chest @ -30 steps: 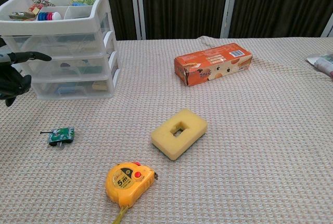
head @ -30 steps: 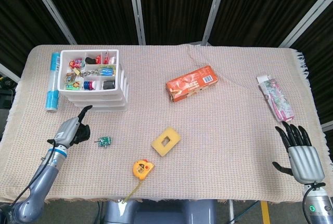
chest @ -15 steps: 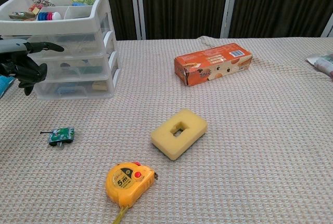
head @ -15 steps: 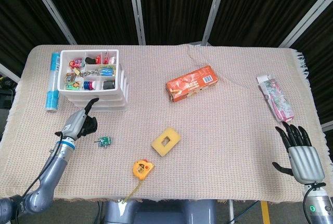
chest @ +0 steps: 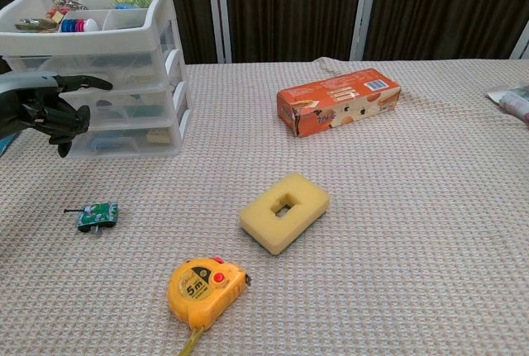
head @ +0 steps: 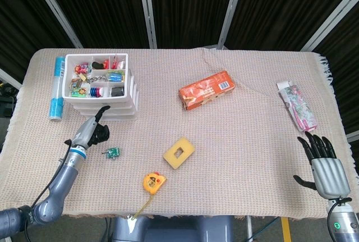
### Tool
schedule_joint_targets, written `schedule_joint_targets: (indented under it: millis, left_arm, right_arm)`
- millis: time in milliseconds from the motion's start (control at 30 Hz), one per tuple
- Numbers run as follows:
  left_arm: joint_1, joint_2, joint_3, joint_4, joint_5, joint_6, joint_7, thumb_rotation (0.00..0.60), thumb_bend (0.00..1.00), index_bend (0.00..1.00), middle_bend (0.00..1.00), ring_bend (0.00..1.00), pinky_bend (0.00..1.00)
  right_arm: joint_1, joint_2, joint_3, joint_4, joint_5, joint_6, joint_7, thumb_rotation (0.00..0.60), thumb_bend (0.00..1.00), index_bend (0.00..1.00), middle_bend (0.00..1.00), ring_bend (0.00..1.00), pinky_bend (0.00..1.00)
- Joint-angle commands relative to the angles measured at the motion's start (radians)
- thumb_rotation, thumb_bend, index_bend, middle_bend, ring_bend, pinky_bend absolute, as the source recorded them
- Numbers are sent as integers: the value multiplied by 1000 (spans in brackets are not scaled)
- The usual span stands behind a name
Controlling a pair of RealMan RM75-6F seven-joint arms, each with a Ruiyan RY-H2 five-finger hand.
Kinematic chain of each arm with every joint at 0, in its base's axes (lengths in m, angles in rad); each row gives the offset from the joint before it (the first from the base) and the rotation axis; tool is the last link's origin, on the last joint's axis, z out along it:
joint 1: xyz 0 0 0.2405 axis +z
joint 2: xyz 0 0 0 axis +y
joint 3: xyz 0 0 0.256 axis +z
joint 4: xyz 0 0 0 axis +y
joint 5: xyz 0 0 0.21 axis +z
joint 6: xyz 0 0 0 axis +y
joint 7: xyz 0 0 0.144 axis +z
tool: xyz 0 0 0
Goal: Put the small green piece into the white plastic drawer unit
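Woven beige cloth covers the table [head: 235, 141] in the head view. A small green piece [head: 113, 153] with tiny white marks lies just below the white plastic drawer unit [head: 101, 86]. Between them hovers the left hand [head: 92, 131], fingers mostly curled, holding nothing. Far from the unit, the right hand [head: 324, 166] is splayed wide.

From the chest view, the piece [chest: 97, 215] lies flat on the cloth in front of the unit [chest: 99, 67]; the left hand [chest: 45, 108] hangs before the drawers.
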Motion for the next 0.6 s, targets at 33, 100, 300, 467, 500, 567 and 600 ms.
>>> schedule_joint_targets:
  millis: [33,100,300,467,500,567,600]
  left_arm:
    - [-3,1,-20,-4,-19,-41,-55,600,760,62,951,816,630]
    - [-1,7,-30,-4,-19,-76,-101,600,761,108,954,818,630]
    - [12,22,-49,9,20,-154,-213,600,761,233,962,821,630]
    - [29,26,-47,14,69,-152,-258,600,761,278,963,823,630]
    - [34,28,-44,10,80,-151,-267,600,761,281,963,823,630]
    - [45,35,-37,1,104,-144,-276,600,761,286,963,823,630]
    - [52,38,-32,-4,118,-139,-280,600,761,286,963,824,630]
  right_arm:
    - [1,1,1,-2,3,-2,1,600,0,93,0,0,0]
    - [1,2,0,-2,2,-3,0,600,0,93,0,0,0]
    - [1,11,-3,-19,20,-23,13,600,0,93,0,0,0]
    - [2,15,-2,-25,25,-26,12,600,0,93,0,0,0]
    - [2,15,-1,-25,24,-25,11,600,0,94,0,0,0]
    - [1,15,-1,-24,25,-23,10,600,0,94,0,0,0]
    - [1,14,-1,-24,25,-22,10,600,0,94,0,0,0]
